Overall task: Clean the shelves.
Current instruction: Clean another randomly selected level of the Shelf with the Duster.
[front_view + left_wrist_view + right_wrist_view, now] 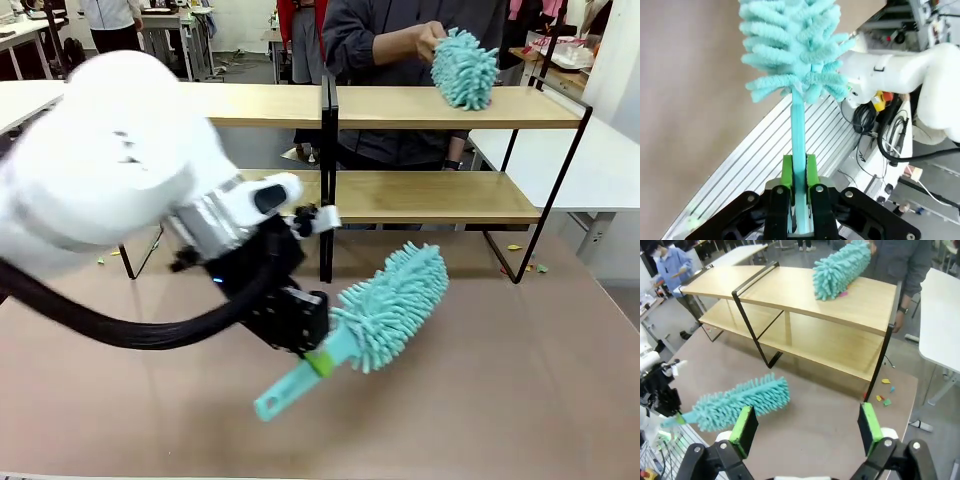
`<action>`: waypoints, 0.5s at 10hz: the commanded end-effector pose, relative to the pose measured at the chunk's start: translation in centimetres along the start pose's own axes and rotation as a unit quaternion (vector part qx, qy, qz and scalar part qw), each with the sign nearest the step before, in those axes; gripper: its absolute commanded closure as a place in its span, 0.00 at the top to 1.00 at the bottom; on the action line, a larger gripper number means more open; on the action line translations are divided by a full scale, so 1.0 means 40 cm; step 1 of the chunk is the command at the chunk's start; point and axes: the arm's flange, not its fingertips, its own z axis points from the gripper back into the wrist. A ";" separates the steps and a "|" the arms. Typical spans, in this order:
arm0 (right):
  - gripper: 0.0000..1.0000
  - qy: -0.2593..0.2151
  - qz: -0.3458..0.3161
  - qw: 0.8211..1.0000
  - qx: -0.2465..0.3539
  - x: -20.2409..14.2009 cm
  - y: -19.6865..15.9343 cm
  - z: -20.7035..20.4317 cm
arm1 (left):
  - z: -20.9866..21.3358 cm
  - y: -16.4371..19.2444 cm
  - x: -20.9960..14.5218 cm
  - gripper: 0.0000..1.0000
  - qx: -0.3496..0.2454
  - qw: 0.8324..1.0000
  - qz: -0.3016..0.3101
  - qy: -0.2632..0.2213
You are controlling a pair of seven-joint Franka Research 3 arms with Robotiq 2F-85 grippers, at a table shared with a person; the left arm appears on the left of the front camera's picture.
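Teal duster (385, 305), handle clamped in the left gripper (318, 358), points toward two o'clock at the shelves (430, 195) beyond; this arm is nearer. Right gripper (804, 427) is spread wide, holding nothing.

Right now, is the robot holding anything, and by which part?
The left tool grips a turquoise duster by its handle; the right tool is open, empty.

Front cam faces shelves (440, 105) — 2 wrist cams share duster (737, 402).
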 end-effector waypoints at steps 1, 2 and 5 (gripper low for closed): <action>1.00 0.000 0.000 1.000 -0.001 0.002 -0.001 0.000 | 0.016 0.023 -0.050 0.12 -0.013 1.000 -0.017 -0.014; 1.00 0.000 0.000 1.000 -0.001 0.002 -0.001 0.000 | 0.010 0.022 -0.043 0.12 -0.003 1.000 -0.013 -0.018; 1.00 0.000 0.000 1.000 -0.001 0.002 -0.001 0.000 | -0.004 0.029 -0.040 0.12 -0.003 1.000 -0.011 -0.015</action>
